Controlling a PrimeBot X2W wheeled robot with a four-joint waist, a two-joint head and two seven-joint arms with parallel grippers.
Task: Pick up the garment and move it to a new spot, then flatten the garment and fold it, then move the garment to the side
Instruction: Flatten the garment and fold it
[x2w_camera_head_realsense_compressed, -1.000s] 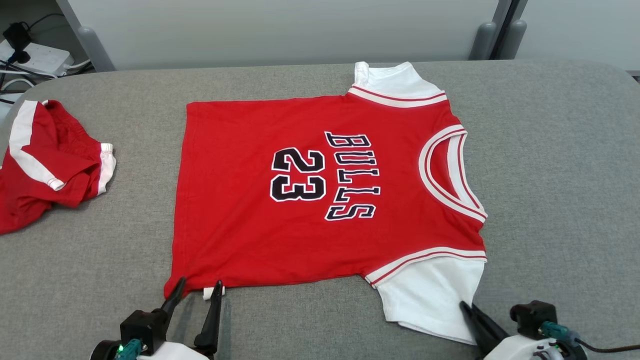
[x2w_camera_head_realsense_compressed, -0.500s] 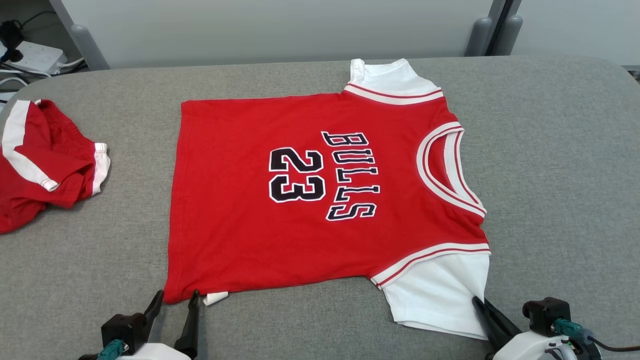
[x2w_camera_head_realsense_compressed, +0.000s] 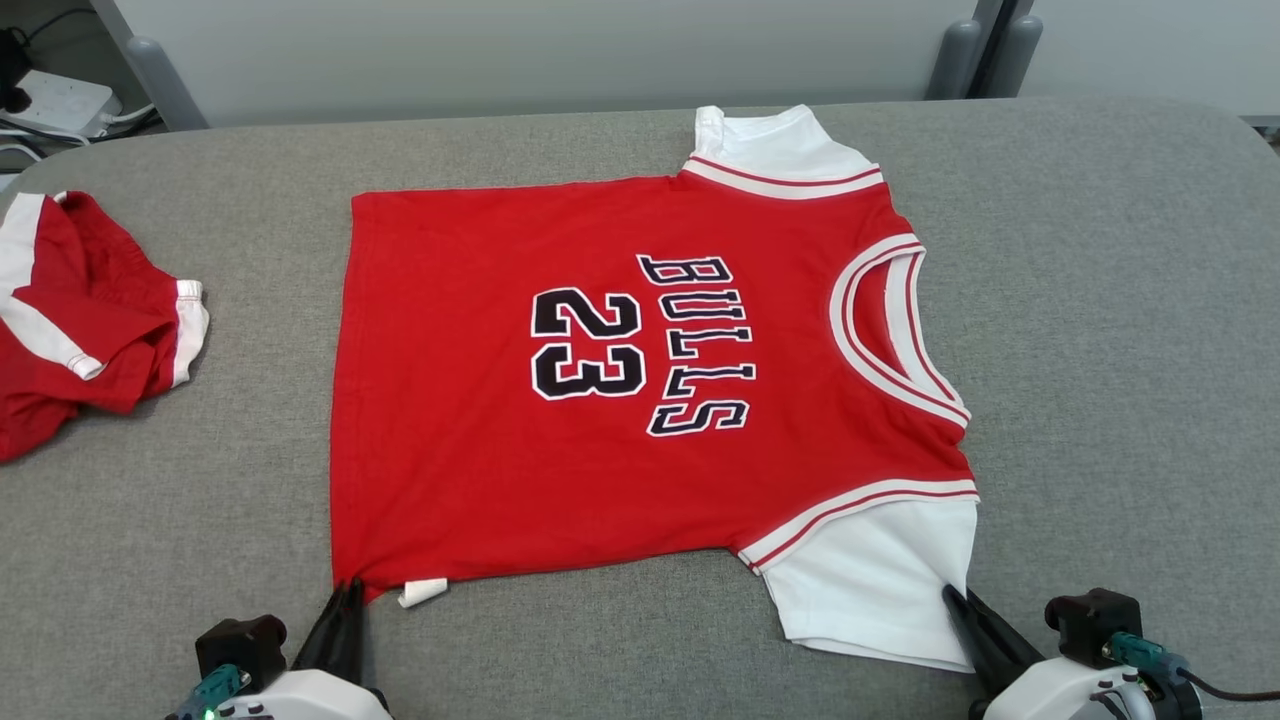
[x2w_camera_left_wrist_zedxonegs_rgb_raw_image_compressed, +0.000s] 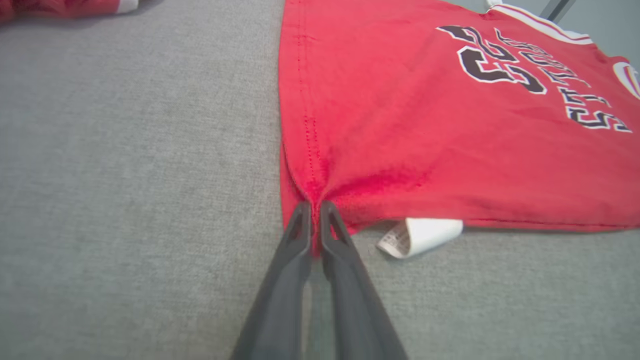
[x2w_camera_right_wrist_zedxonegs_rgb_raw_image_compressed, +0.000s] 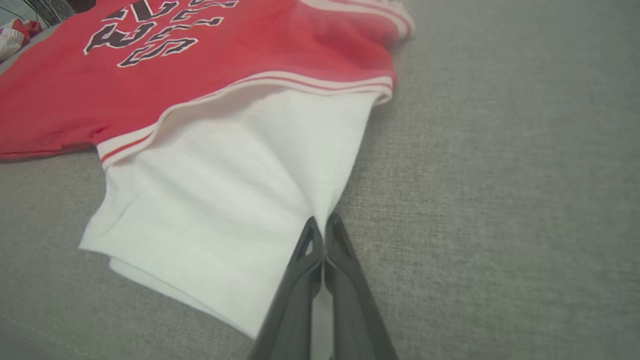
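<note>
A red jersey (x2w_camera_head_realsense_compressed: 600, 400) with white sleeves and black "BULLS 23" lettering lies spread flat on the grey padded table (x2w_camera_head_realsense_compressed: 1100, 300), collar toward the right. My left gripper (x2w_camera_head_realsense_compressed: 347, 592) is shut on the jersey's near hem corner, where the red cloth (x2w_camera_left_wrist_zedxonegs_rgb_raw_image_compressed: 320, 180) bunches between its tips (x2w_camera_left_wrist_zedxonegs_rgb_raw_image_compressed: 315, 207). My right gripper (x2w_camera_head_realsense_compressed: 950, 598) is shut on the edge of the near white sleeve (x2w_camera_right_wrist_zedxonegs_rgb_raw_image_compressed: 240, 200), which puckers at its tips (x2w_camera_right_wrist_zedxonegs_rgb_raw_image_compressed: 322, 222). A white care label (x2w_camera_left_wrist_zedxonegs_rgb_raw_image_compressed: 420, 235) sticks out from under the hem beside the left gripper.
A second red and white garment (x2w_camera_head_realsense_compressed: 80, 320) lies crumpled at the table's left edge. Grey posts (x2w_camera_head_realsense_compressed: 950, 55) and a pale wall stand behind the table. A power strip with cables (x2w_camera_head_realsense_compressed: 60, 100) sits off the far left corner.
My left gripper was open at the hem corner and has shut on it. The right gripper stays shut on the sleeve. The head camera has shifted slightly.
</note>
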